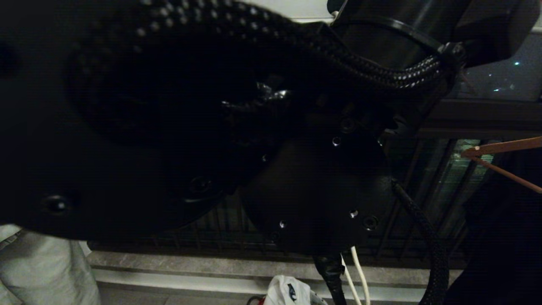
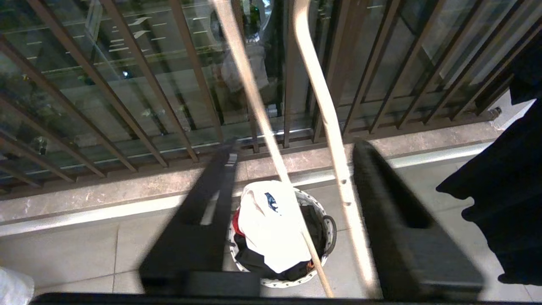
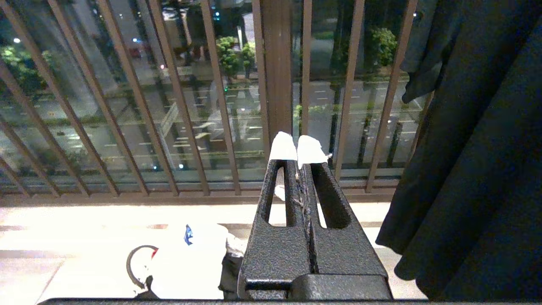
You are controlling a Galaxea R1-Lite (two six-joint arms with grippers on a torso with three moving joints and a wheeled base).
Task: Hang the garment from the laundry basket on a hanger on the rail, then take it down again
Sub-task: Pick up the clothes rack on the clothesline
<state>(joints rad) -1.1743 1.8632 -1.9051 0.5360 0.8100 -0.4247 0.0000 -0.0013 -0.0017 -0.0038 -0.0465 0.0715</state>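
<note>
Left gripper (image 2: 292,220) up high, jaws apart, pale wooden hanger's arm and bar between them, looks not clamped yet. Tip: close on hanger squarely before lifting off. Right gripper (image 3: 298,152) parked, pinched together. Below: garment (image 2: 271,224) heaped in laundry basket (image 2: 326,212) by balcony railing (image 2: 169,106).

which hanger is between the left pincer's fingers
The pale wooden hanger: its arm and bar pass between the fingers of the left pincer. The brown wooden hanger hangs apart on the right.
</note>
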